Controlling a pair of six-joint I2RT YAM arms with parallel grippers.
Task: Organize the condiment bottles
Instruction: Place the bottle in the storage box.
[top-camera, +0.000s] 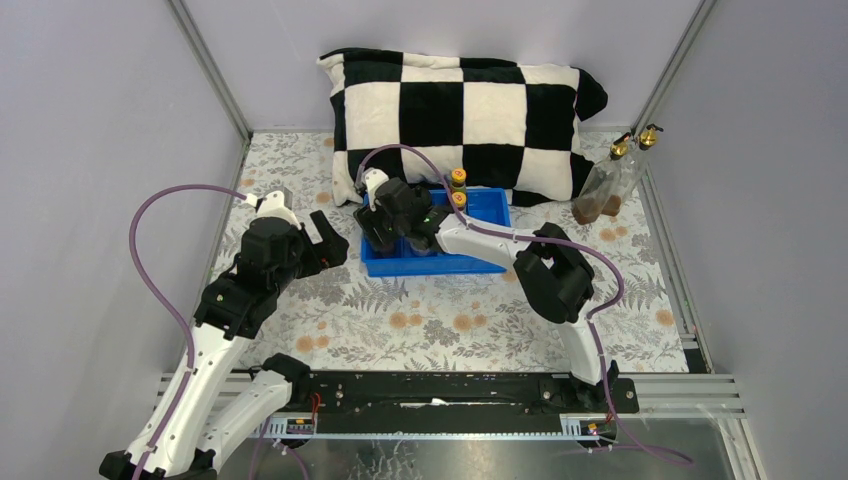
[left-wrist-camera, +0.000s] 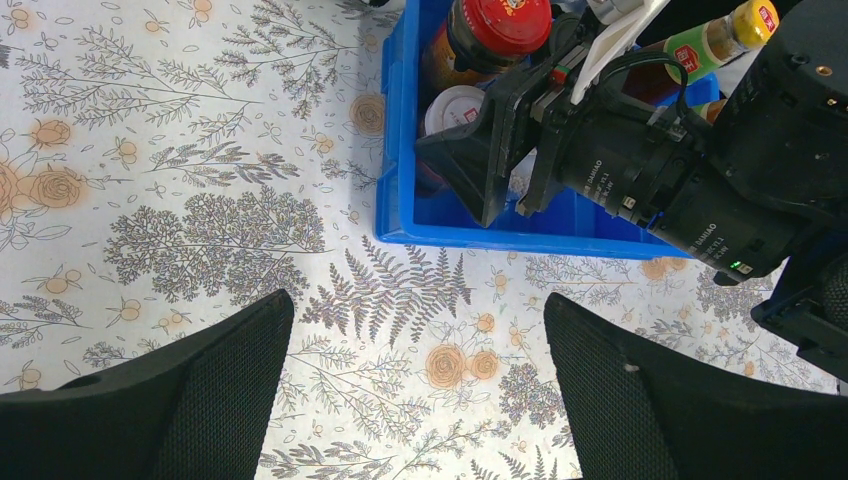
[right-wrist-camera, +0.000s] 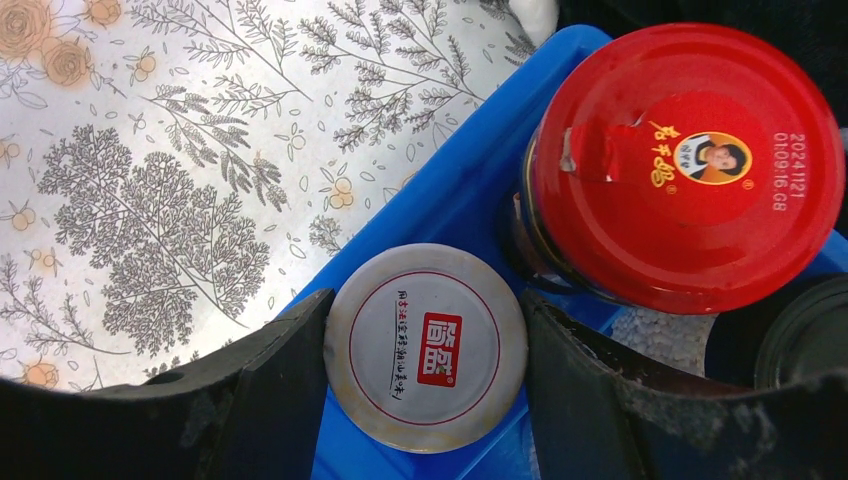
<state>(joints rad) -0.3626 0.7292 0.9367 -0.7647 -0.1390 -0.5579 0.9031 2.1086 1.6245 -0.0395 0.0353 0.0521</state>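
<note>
The blue tray (top-camera: 485, 263) stands mid-table. My right gripper (top-camera: 385, 228) reaches into its left end and is shut on the white-lidded jar (right-wrist-camera: 425, 350), fingers touching both sides of the lid at the tray's corner (right-wrist-camera: 470, 180). The red-lidded jar (right-wrist-camera: 685, 165) stands right beside it, and one black cap (right-wrist-camera: 810, 345) shows at the edge. Two yellow-capped sauce bottles (top-camera: 458, 188) stand in the tray's back. Two gold-spouted glass bottles (top-camera: 610, 185) lean at the far right wall. My left gripper (left-wrist-camera: 420, 385) is open and empty over the tablecloth, left of the tray (left-wrist-camera: 480, 225).
A black-and-white checkered pillow (top-camera: 460, 110) lies behind the tray. Grey walls and metal rails close in both sides. The floral tablecloth (top-camera: 420, 320) is bare in front of the tray. The right arm's wrist (left-wrist-camera: 640, 180) hangs over the tray in the left wrist view.
</note>
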